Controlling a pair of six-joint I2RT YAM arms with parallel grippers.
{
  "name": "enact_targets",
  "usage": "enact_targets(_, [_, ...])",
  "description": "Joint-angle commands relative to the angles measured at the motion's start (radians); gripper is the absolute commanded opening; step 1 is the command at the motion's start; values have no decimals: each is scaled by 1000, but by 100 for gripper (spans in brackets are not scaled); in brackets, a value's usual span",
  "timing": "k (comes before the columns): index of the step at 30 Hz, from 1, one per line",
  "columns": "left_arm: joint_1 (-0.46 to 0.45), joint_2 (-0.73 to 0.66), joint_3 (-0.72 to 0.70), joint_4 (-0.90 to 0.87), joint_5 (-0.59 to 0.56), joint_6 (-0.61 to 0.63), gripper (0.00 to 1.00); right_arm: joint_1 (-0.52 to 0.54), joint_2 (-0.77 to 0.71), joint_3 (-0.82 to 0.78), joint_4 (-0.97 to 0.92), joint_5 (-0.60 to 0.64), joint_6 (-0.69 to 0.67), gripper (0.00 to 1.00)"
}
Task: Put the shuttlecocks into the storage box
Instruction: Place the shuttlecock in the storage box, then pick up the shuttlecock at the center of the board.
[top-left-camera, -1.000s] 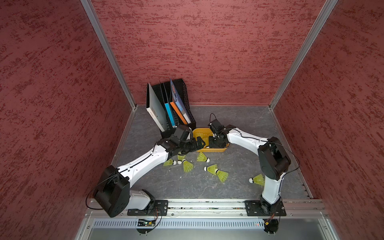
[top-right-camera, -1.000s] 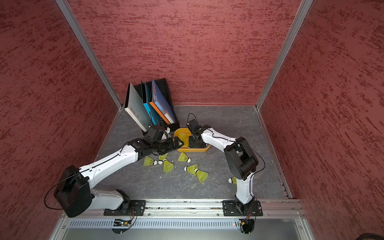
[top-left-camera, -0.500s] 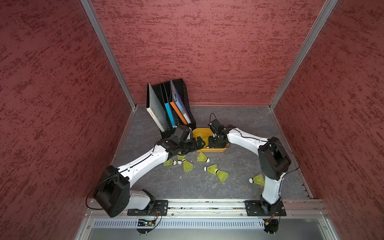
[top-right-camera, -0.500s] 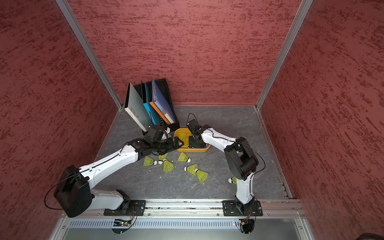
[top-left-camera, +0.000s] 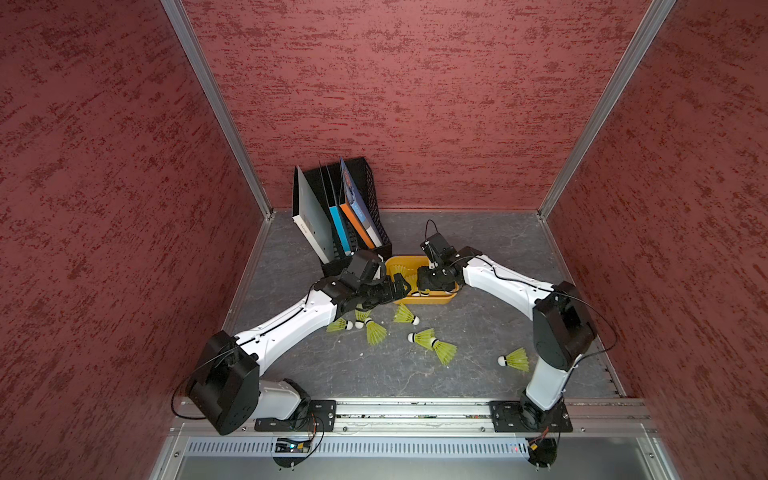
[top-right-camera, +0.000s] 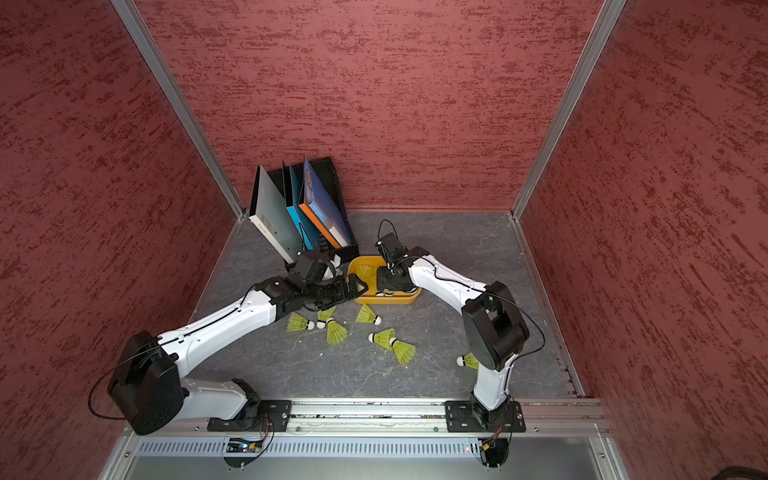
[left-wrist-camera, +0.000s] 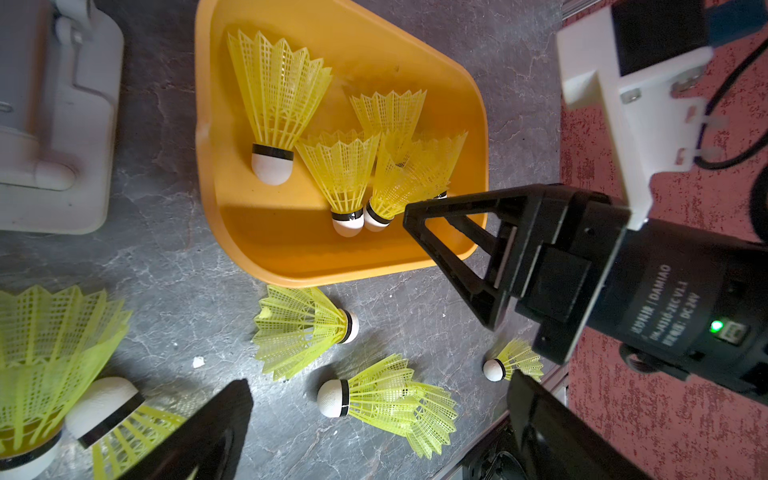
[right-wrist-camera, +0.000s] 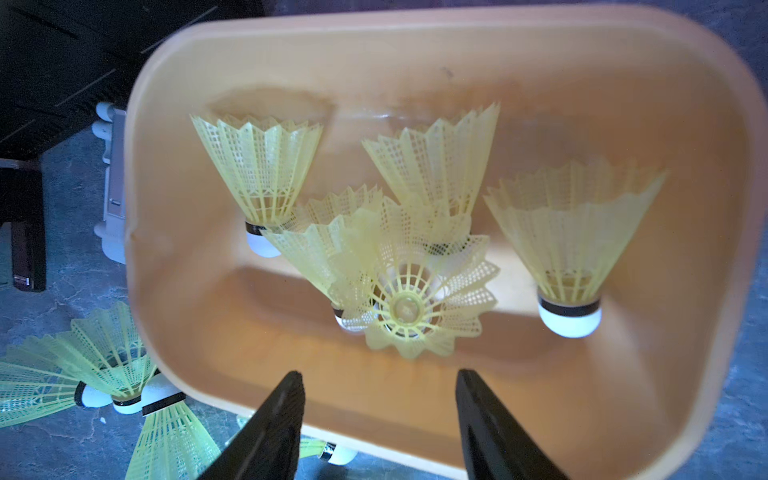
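Just above the storage box (right-wrist-camera: 415, 54), right hand (right-wrist-camera: 378, 374), fingers (right-wrist-camera: 274, 424) apart.

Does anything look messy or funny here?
Yes. Several shuttlecocks lie scattered on their sides on the table, outside the orange storage box. Inside the box, one shuttlecock is piled on a neighbour, its skirt tipped upward, while the rest lie flatter. Nothing looks broken.

Tabletop (top-left-camera: 490, 241): box (top-left-camera: 434, 300), rack (top-left-camera: 365, 183), perhaps seven shuttlecocks (top-left-camera: 515, 359)
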Motion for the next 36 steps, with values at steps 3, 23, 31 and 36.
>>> enact_targets(3, [-5, -35, 16, -28, -2, 15, 100, 4, -75, 1, -50, 45, 8, 63])
enact_targets(23, [-5, -211, -51, -210, 62, 107, 100, 268, -499, -213, -220, 42, 69, 99])
enact_targets(31, [-83, -176, -29, -227, 155, 411, 100, 396, -693, -430, -184, 67, 156, 98])
enact_targets(36, [-133, -34, 67, -285, 155, 666, 100, 434, -713, -473, -191, 66, 177, 98])
